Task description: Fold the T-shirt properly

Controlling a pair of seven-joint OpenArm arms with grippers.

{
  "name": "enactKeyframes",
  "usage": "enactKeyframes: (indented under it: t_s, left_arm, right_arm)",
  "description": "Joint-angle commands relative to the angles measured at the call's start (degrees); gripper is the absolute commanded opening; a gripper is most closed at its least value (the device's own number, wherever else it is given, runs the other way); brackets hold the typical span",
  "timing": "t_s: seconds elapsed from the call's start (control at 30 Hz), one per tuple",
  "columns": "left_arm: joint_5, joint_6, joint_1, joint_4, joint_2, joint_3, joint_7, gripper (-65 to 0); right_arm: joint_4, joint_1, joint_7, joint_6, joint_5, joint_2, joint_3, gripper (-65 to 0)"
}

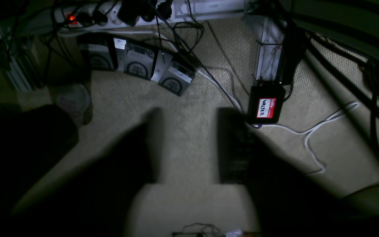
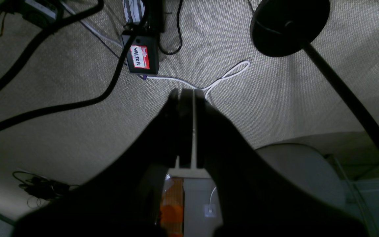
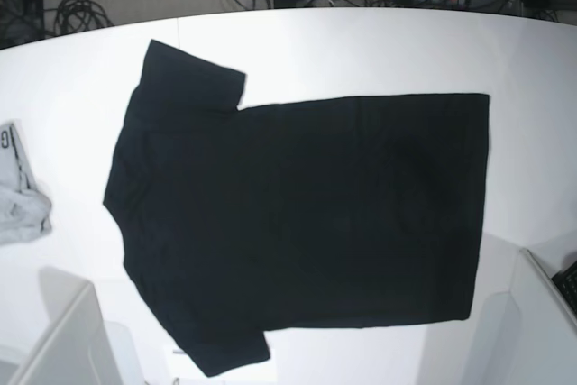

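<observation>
The black T-shirt lies spread flat on the white table, plain side up, with its collar end to the left, hem to the right and both sleeves out. No print shows. In the base view neither gripper shows. In the left wrist view my left gripper is open and empty, off the table and over the carpeted floor. In the right wrist view my right gripper is shut with nothing in it, also over the floor. The shirt does not show in either wrist view.
A small light grey garment lies at the table's left edge. White arm parts rise at the bottom left and bottom right. On the floor are cables, a power strip, a black box labelled WALTER and a round black stand base.
</observation>
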State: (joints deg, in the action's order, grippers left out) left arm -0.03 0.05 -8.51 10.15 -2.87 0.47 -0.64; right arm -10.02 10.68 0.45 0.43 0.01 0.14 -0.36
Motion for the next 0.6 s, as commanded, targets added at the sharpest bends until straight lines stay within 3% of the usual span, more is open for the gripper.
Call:
enactKeyframes:
  t_s: [0.0,0.57]
  left_arm:
    - [0.08,0.25,-0.94,0.18,-0.07,0.01,0.16,-63.2]
    - [0.08,0.25,-2.87,4.57,-0.07,-0.51,0.16,-65.0]
  right_arm:
    - [-0.04,0.18,-0.05,-0.47,-0.05,0.34,0.05,-65.0]
    - [-0.04,-0.17,-0.32,-0.47,-0.23,0.34,-0.21,-65.0]
